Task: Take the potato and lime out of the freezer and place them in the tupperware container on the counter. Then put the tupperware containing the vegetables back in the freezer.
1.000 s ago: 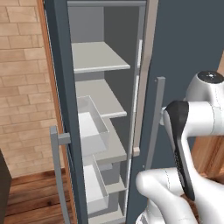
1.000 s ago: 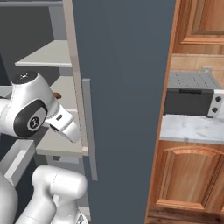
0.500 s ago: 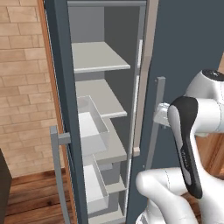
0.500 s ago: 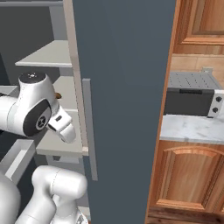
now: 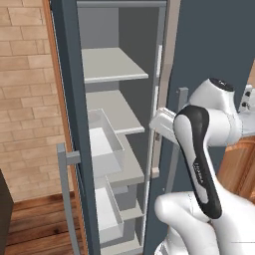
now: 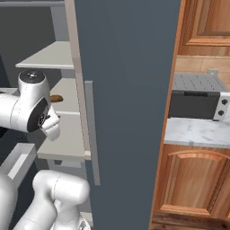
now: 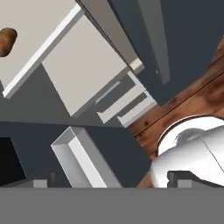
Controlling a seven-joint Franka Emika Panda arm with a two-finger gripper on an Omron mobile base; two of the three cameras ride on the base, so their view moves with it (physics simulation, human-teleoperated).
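The freezer stands open, its light grey shelves bare in the left base view. A brown potato lies on a middle shelf; in the hand view the potato sits at the top left. My gripper hangs at the edge of the opening, level with that shelf, and in the right base view the gripper is just below and in front of the potato. Its tips stand wide apart, open and empty. The lime and the tupperware container are out of view.
A white bin is fixed to the inside of the open left door, another beneath it. The dark freezer door with its grey bar handle stands right of the arm. A grey toaster oven sits on the marbled counter.
The hand has swung left from beside the door toward the freezer shelves, closer to the potato. The jaws stayed open.
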